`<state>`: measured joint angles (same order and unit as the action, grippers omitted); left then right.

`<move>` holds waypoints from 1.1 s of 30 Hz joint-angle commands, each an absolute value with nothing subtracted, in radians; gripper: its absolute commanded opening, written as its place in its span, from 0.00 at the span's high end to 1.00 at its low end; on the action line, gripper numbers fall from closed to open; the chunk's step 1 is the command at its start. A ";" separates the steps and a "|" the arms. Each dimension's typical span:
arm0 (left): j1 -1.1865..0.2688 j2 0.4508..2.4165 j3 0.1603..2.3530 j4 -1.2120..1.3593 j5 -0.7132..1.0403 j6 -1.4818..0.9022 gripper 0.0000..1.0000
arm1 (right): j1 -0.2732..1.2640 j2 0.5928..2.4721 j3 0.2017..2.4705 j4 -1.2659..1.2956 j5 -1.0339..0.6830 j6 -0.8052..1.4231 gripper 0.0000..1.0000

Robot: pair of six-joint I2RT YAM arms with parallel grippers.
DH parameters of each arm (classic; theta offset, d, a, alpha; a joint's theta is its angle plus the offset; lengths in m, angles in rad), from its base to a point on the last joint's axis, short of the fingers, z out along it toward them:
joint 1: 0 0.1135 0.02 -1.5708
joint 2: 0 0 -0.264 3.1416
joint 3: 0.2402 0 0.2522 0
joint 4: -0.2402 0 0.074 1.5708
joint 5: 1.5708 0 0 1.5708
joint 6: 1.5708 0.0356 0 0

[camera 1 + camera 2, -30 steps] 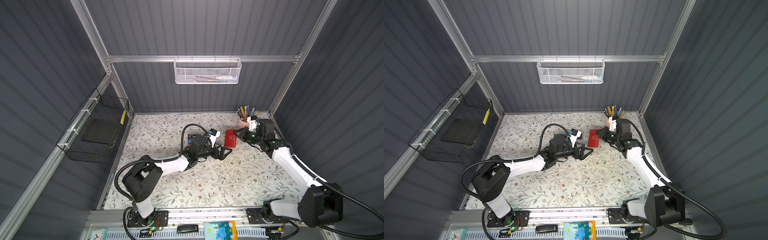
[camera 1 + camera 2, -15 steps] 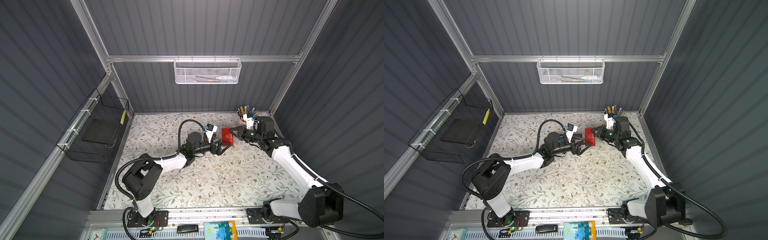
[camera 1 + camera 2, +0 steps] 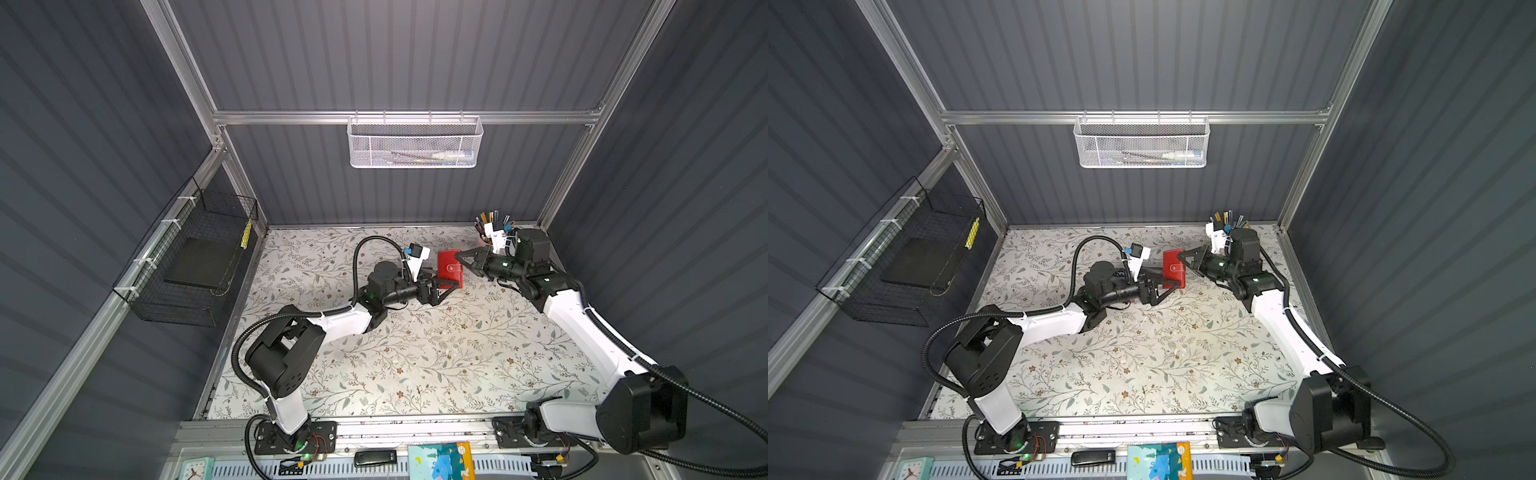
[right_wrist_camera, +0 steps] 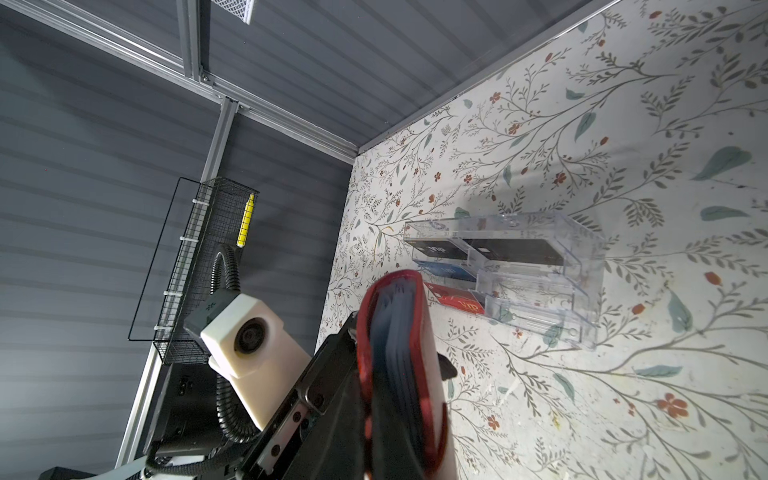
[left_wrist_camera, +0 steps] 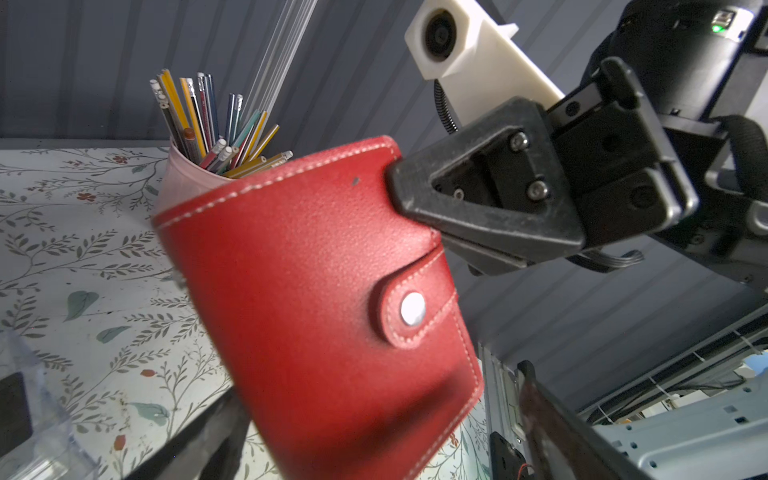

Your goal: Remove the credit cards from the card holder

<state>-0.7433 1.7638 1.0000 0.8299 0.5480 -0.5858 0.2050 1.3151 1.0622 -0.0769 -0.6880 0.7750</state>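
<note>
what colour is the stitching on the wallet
White, running along the edges and snap strap of the red wallet. It shows best in the left wrist view.

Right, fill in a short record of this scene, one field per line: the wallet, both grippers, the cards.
card holder: closed, strap snapped shut
right gripper: shut on the card holder's edge
left gripper: open, jaws either side of its lower end
credit cards: inside; only bluish edges show
acrylic rack: on table, holding other cards
</note>
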 commanded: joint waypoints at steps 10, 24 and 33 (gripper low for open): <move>-0.741 1.782 1.004 0.963 0.621 -0.647 0.21 | 0.210 1.376 1.071 -0.030 -0.694 0.753 1.00; -0.740 1.684 0.968 0.853 0.564 -0.548 0.37 | 0.210 1.388 1.049 -0.023 -0.696 0.706 1.00; -0.741 1.669 0.977 0.803 0.546 -0.519 0.43 | 0.210 1.348 0.983 0.052 -0.721 0.706 1.00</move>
<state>-0.7326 1.7058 0.9691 0.7959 0.5472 -0.5598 0.2047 1.3781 1.0100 0.0109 -0.6918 0.7242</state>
